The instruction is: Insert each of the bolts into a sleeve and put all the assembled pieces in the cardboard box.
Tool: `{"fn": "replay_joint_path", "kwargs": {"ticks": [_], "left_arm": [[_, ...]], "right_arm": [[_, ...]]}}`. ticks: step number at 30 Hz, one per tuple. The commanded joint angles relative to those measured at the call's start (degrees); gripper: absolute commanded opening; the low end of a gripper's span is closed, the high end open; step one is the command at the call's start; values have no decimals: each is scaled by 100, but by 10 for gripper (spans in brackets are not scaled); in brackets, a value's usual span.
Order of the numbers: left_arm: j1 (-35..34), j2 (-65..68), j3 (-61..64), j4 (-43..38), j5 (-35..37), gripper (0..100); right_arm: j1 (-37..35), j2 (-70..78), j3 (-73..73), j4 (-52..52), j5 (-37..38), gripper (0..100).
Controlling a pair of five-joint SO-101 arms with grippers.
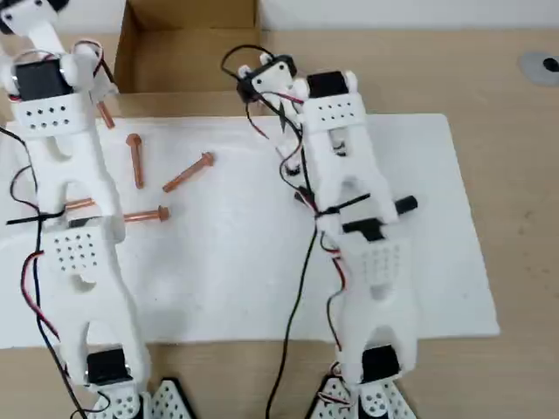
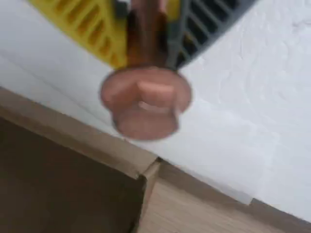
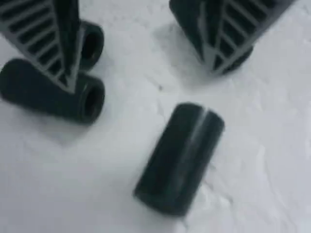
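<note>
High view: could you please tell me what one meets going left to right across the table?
Left arm, upright bolt, slanted bolt, right arm, black sleeve, grey disc.

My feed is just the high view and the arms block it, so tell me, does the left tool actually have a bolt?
Observer: Yes, the left tool is shut on a copper bolt, head facing its wrist camera.
Operator: And the right tool?
Observer: The right tool is open over the mat, a black sleeve lying just ahead of it.
Operator: Other sleeves there?
Observer: A second sleeve and a third sleeve lie side by side.
</note>
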Motion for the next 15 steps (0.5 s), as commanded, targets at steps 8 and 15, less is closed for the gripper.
{"fn": "replay_joint_path", "kwargs": {"ticks": [8,15], "left_arm": [[598,-3292,3349,18,35,12],[607,-4884,4967,-53,123,13]], "right_arm": [[-312,787,-1771,519,-79,212],[-382,787,-1701,519,-360,212]]}}
